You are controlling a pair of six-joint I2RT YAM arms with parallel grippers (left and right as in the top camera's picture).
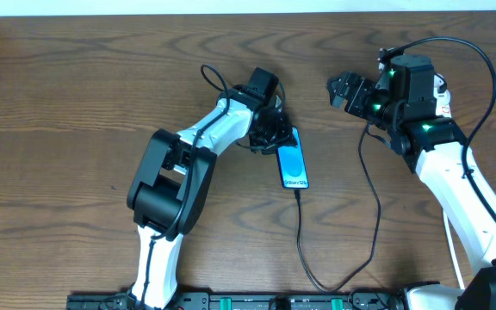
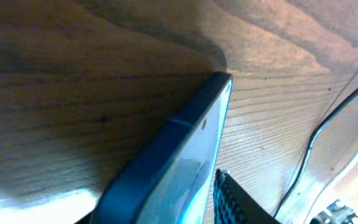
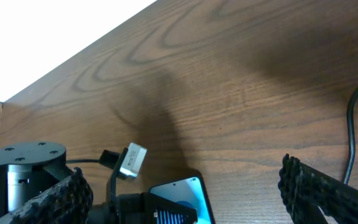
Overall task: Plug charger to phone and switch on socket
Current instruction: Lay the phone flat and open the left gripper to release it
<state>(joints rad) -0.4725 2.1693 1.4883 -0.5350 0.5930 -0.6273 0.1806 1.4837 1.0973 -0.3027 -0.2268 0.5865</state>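
At phone (image 1: 293, 165) top, L pincer (image 1: 273, 133) grip unclear; R pincer (image 1: 342, 90) wide open.

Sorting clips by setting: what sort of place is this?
Probably a robotics test bench: a left arm and right arm at a wooden table, with a phone and charger cable laid out.

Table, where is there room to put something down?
The biggest bare patch of table is the wood left of the left arm. A narrower strip lies between the black cable from the phone and the other cable by the right arm. It is crowded at the phone's top end, where the left tool sits.
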